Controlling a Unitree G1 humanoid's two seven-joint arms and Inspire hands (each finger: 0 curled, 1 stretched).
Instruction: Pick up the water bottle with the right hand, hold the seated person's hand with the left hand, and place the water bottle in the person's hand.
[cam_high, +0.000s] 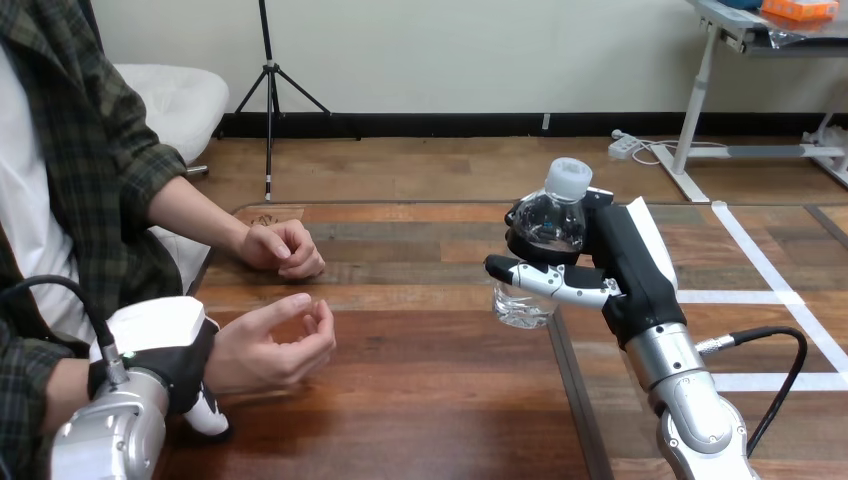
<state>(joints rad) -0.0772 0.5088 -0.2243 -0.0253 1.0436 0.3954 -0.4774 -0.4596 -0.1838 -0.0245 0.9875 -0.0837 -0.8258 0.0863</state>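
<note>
**Status.** By the present layout, 2 of the 3 task steps appear done: the bottle is picked up and the person's arm is held. The hand-over is left.

**Table.** The wooden table (430, 400) carries the work. The person sits at its left edge.

**Arms.**
- The right arm (690, 400) enters at the near edge, right of centre. It reaches up and forward, toward the middle of the table.
- The left arm (105, 440) enters at the near-left corner and points toward the person.

**Person's hands.**
- The person's near hand (270, 350) lies over the table by the left edge. Its palm is turned partly up and its fingers are loosely curled. It holds nothing.
- The person's far hand (283, 247) rests as a loose fist near the far-left corner, apart from the near hand.

**Robot hands.**
- The left hand (160, 330) sits over the wrist of the near hand. Its white shell faces up, and 1 digit shows under the wrist on the near side. The hand is judged to be wrapped round the wrist.
- The right hand (630, 265) is turned on its side. Its fingers (555, 283) are curled round the bottle body, 1 high and 1 low.

**Water bottle.** The water bottle (550, 225) is upright in the right hand, cap (568, 177) on top. It appears lifted clear of the table, over the middle. It is well apart from the near hand.

**Remaining work.** The bottle must travel left and down into the near hand. The right hand's fingers should release only once that hand bears the bottle.
</note>
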